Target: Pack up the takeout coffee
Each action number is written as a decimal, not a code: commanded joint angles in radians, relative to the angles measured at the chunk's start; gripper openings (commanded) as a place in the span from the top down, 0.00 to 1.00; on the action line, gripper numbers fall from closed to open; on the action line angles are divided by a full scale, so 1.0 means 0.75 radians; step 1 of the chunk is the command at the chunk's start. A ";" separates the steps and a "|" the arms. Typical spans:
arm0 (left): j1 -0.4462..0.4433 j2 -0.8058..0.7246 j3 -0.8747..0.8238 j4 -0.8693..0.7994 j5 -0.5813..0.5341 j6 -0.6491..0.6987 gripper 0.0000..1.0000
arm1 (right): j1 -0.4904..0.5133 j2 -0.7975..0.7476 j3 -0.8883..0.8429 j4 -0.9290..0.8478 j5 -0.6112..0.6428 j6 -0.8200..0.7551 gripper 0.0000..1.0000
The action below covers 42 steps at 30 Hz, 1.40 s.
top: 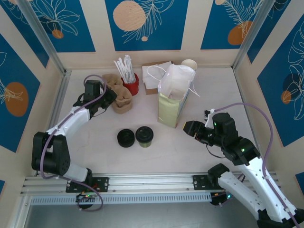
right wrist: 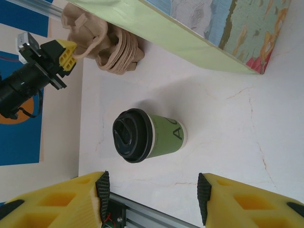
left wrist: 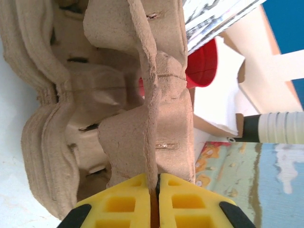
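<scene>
The takeout coffee (top: 144,136) stands upright mid-table, a short cup with a black lid and olive-green sides (right wrist: 164,137). The tall pale-green paper bag (top: 173,102) stands behind and to the right of it, mouth open and white handles up. My right gripper (top: 186,127) hovers right of the cup, open, and the cup lies ahead of its spread yellow fingers (right wrist: 85,199), apart from them. My left gripper (top: 111,95) is at the back left, shut on an upright wall of the brown cardboard cup carrier (left wrist: 142,118), which sits pinched between its yellow fingertips (left wrist: 128,199).
A low flat black disc (top: 126,138) lies just left of the coffee. A red cup of white sticks (top: 129,80), a napkin box (top: 154,80) and stacked white cups (top: 189,64) line the back. The metal rail (top: 152,183) runs along the near edge.
</scene>
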 commanded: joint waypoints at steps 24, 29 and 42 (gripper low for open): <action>-0.011 -0.600 0.278 -0.384 0.375 0.301 0.93 | 0.004 0.006 0.096 0.459 -0.398 -0.155 0.45; -0.052 -0.657 0.256 -0.352 0.540 0.343 0.93 | 0.020 0.096 0.173 0.535 -0.494 -0.199 0.45; -0.253 -0.734 0.097 -0.140 0.745 0.335 0.93 | 0.248 0.283 0.301 0.706 -0.483 -0.384 0.44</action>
